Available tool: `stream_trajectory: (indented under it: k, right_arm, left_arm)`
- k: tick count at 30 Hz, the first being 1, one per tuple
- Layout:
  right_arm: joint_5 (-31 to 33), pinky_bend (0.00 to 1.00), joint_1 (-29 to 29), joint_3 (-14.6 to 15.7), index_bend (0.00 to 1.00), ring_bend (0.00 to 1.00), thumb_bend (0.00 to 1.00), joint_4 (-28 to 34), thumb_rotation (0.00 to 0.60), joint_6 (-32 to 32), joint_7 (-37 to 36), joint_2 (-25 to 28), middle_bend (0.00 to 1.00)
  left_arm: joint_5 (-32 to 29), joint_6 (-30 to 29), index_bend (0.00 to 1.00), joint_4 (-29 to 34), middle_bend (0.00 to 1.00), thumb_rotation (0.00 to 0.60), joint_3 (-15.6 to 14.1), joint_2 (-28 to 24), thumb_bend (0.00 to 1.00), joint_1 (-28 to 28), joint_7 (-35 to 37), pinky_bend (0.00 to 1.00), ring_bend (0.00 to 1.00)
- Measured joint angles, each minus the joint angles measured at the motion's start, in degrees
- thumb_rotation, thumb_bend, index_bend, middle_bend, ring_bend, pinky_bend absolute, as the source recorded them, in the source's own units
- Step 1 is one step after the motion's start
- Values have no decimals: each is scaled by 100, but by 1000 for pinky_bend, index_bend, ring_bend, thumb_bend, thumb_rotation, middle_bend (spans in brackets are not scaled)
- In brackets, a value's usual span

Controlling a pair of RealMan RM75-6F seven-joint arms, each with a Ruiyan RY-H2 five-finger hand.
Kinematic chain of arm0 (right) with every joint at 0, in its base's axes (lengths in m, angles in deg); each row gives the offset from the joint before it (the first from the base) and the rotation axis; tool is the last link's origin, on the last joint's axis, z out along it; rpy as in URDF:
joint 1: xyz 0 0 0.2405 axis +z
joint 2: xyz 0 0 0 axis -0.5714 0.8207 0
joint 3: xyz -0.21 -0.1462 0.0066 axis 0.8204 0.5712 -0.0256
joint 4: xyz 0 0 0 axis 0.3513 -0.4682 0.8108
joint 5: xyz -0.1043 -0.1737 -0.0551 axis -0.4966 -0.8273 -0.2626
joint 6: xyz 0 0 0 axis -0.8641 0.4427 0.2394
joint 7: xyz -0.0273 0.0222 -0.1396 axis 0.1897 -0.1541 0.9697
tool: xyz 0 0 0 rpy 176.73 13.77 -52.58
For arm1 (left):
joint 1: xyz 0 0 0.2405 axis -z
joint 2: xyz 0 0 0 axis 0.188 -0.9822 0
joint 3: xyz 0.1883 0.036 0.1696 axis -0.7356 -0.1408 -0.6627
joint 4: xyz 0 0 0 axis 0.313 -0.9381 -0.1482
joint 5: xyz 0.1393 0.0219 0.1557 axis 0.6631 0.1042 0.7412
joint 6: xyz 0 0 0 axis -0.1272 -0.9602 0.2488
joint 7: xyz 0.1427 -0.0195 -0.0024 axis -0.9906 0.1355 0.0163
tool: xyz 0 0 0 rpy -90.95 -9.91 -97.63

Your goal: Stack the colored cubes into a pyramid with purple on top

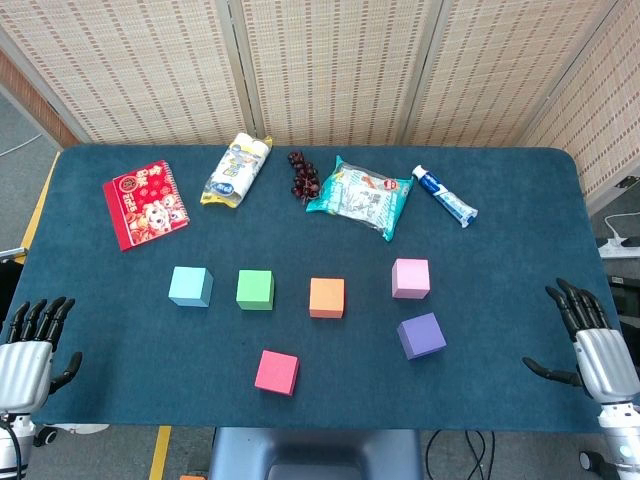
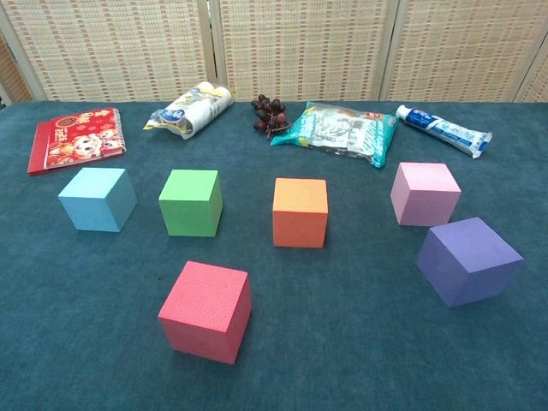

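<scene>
1. I see the table (image 1: 120, 330) with six cubes lying singly, none stacked; I judge the task not yet begun.
2. Left hand (image 1: 28, 352) and right hand (image 1: 592, 345) sit at the table's side edges, fingers apart, holding nothing.
3. Row: blue cube (image 2: 97, 199), green cube (image 2: 190, 202), orange cube (image 2: 300, 212), pink cube (image 2: 425, 193). Red cube (image 2: 205, 311) nearer me.
4. Purple cube (image 2: 468, 260) sits just in front of the pink one, nearest my right hand.
5. Next, I judge: push three cubes together as a base; purple waits for last.
</scene>
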Motion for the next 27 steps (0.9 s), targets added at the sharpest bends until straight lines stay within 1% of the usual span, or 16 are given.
stream_trajectory:
  k: [12,17,21,24,27]
  right_arm:
    - [-360,54,-1,-87,0,0,66,104,600,133,-67,78,34]
    - [-448,54,-10,-162,0,0,66,180,600,235,-91,190,34]
    - [-505,54,26,-244,0,0,66,309,600,272,-74,363,34]
    - [-571,54,93,-273,0,0,66,466,600,205,32,509,34]
    - [-638,54,141,-299,0,0,66,649,600,161,150,657,34]
  left_arm:
    - [28,96,108,-84,99,600,35,-6,337,71,173,65,65]
    - [53,357,109,-109,104,600,105,-36,336,284,267,74,67]
    - [53,767,115,-115,105,600,185,-117,339,569,530,86,68]
    - [19,1258,108,-186,106,600,276,-164,340,899,828,96,74]
    - [-85,1868,88,-359,106,600,375,-163,339,1276,1118,100,74]
